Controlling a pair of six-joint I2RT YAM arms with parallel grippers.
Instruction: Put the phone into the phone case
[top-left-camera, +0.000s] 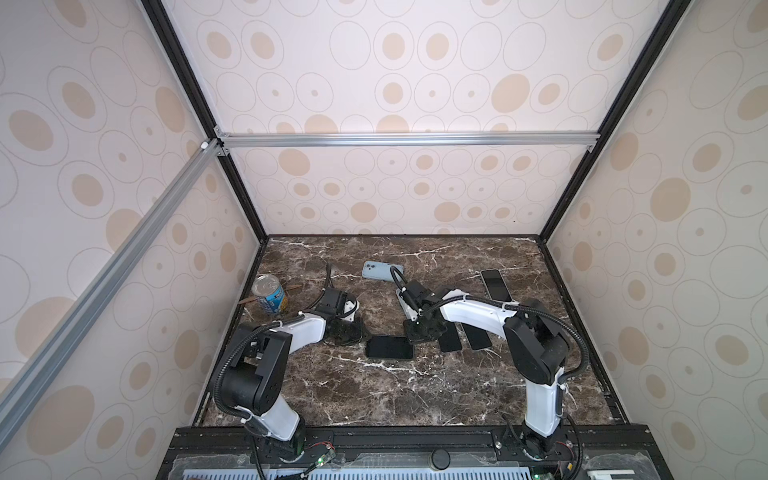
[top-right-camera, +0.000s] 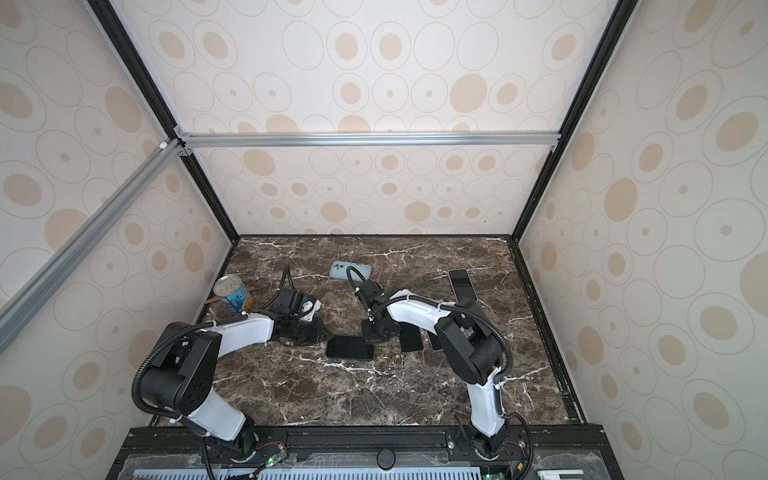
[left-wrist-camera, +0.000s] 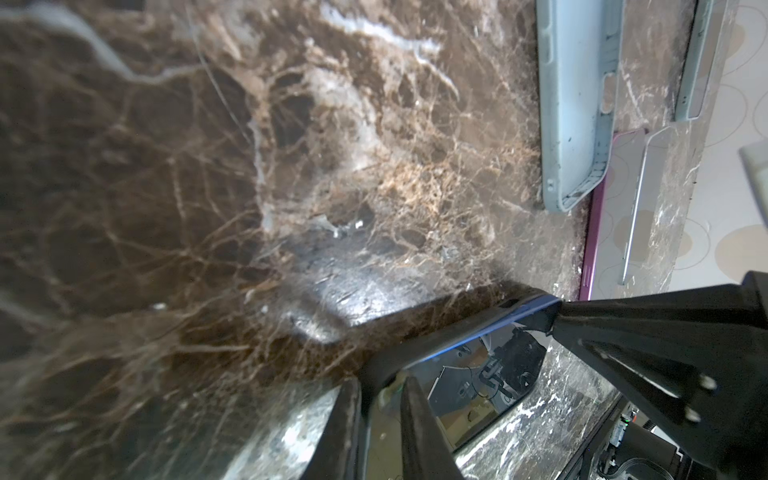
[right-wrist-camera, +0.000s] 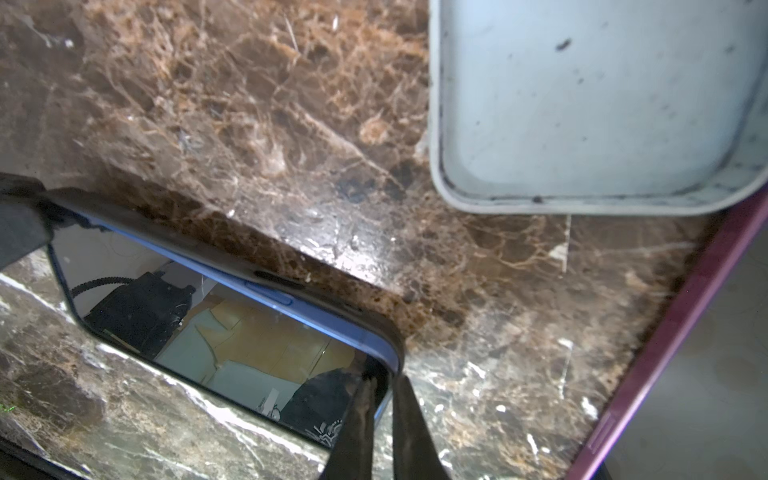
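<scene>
Seating is in hand: the phone (top-left-camera: 389, 347), mostly inside the phone case (right-wrist-camera: 166, 233), is pinched at a corner by the right gripper (right-wrist-camera: 382, 386). Whether the left gripper (left-wrist-camera: 380, 386) is clamped cannot be told. The exposed edge likely needs pressing home.

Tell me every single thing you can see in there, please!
Phone in black case: one, blue-edged, table middle.
Empty case: one, pale blue, just beyond it.
Pale blue phone: one, far middle.
Far phone: one, dark screen, far right.
Flat dark phones: two, beside the right arm.
Can: one, silver top, blue label, left side.
Stick: one, brown, behind the can.
Table: one, brown marble.
Left gripper: black, jaws shut on the cased phone's left end.
Right gripper: black, jaws shut on its right end.
</scene>
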